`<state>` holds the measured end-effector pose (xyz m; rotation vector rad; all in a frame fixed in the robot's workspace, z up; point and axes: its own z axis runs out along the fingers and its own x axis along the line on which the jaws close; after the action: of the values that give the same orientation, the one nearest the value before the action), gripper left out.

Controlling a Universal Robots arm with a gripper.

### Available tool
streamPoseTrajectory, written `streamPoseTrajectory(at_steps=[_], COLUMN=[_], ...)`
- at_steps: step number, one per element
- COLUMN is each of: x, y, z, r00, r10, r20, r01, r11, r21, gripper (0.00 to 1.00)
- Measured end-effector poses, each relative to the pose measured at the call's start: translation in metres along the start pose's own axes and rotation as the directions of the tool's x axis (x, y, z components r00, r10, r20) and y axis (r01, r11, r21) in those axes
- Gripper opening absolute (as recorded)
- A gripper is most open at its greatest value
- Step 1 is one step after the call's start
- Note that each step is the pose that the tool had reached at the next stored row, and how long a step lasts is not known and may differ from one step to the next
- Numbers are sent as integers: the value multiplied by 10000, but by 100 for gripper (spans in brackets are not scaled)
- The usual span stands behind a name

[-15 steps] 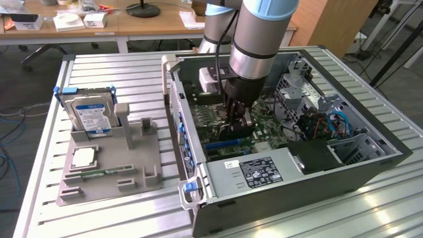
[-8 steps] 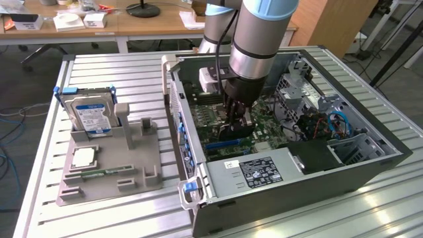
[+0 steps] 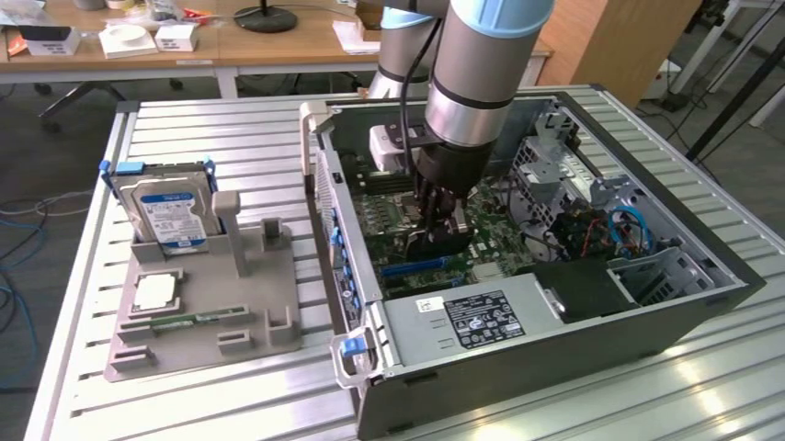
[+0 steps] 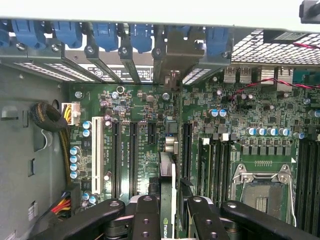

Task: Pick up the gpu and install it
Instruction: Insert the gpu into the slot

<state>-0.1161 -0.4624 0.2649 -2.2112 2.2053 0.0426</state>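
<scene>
The ribbed metal table stands on a dark floor where loose cables lie. Well beyond the fingers, a wooden table carries white boxes and a black round base, near a wooden panel.

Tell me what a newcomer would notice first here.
The big silver arm reaches down into the open computer case at the centre of the exterior view. Its gripper grips the gpu edge-on over the green motherboard. On the exterior view's left, a blue-labelled hard drive stands upright in a grey holder.
</scene>
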Motion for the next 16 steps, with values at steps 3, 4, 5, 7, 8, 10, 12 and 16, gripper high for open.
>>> streamPoseTrajectory(at_steps=[3,4,5,7,8,10,12,16], x=[-3,-5,-6,-7,-8,-9,-9,-9], y=[0,0,0,0,0,0,0,0], z=[1,1,1,2,2,2,2,2], r00=[10000,10000,10000,10000,10000,10000,10000,10000], r10=[-18,-25,-31,-43,-50,-64,-77,-100], r20=[0,0,-1,-2,-2,-2,-3,-3], r01=[18,25,31,43,50,64,77,100], r11=[10000,10000,10000,10000,10000,10000,10000,10000], r21=[-1,-1,-1,-1,-2,-3,-3,-3], gripper=[26,26,26,26,26,26,26,26])
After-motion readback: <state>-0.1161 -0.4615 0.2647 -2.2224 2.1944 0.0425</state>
